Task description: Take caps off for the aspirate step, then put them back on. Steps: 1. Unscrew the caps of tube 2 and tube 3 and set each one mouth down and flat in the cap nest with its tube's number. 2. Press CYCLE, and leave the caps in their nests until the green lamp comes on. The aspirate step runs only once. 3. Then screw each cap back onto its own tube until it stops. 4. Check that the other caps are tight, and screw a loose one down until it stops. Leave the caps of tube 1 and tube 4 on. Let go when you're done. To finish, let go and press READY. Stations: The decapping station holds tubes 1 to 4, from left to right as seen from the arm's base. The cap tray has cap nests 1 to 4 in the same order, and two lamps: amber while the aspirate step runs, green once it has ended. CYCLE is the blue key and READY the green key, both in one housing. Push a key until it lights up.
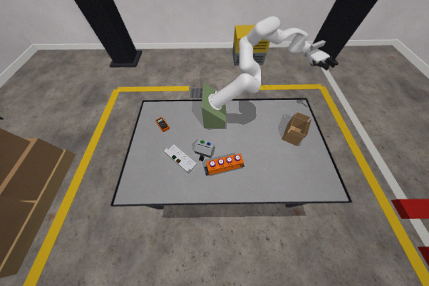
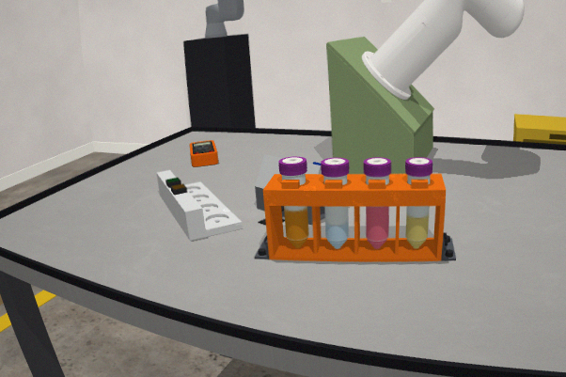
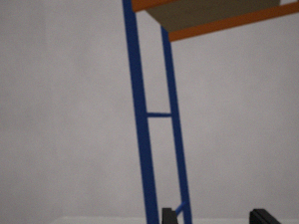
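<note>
Tubes stand upright in the orange decapping station [image 2: 353, 196] near the middle of our table [image 1: 271, 185], four in a row, every purple cap seated: over amber liquid [image 2: 292, 166], pale blue [image 2: 335, 167], pink [image 2: 377, 166] and yellow [image 2: 418, 166]. The row's long axis runs slightly askew to the table's front edge, tubes vertical, mouths up. Just beside it to the left as the exterior camera sees it lies our white cap tray [image 2: 199, 208], its nests bare, two dark lamps at its far end. The grey key housing [image 1: 203, 146] sits behind the rack, mostly hidden in the exterior view. An orange multimeter [image 1: 162, 124] and an open cardboard box [image 1: 296, 128] lie well apart. Our gripper [image 1: 322, 60] is off past the table's far corner, half-open with nothing between the fingers, facing a blue shelving upright [image 3: 139, 118].
</note>
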Robot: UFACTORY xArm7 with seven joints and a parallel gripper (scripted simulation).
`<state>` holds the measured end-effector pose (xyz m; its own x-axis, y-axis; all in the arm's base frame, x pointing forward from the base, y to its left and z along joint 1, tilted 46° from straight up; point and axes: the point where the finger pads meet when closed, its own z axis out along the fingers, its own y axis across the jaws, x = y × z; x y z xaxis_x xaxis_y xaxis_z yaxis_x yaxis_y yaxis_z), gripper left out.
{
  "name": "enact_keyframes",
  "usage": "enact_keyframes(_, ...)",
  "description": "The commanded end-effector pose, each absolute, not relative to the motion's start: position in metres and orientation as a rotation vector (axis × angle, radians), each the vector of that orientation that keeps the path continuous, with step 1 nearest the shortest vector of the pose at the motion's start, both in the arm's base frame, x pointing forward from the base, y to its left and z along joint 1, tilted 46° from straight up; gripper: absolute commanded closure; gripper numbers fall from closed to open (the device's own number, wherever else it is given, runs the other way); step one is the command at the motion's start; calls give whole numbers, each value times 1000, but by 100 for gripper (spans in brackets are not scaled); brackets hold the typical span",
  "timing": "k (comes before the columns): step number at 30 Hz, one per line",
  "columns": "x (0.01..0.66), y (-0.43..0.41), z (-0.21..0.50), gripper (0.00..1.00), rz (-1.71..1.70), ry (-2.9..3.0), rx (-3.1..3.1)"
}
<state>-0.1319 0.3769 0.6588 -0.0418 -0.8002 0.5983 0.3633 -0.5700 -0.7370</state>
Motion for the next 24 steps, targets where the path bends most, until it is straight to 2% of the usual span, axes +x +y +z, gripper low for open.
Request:
enact_keyframes(1, -109, 378, 665, 54, -1738, 517, -1415)
enact_keyframes(24, -20, 378, 664, 54, -1679, 615, -1693)
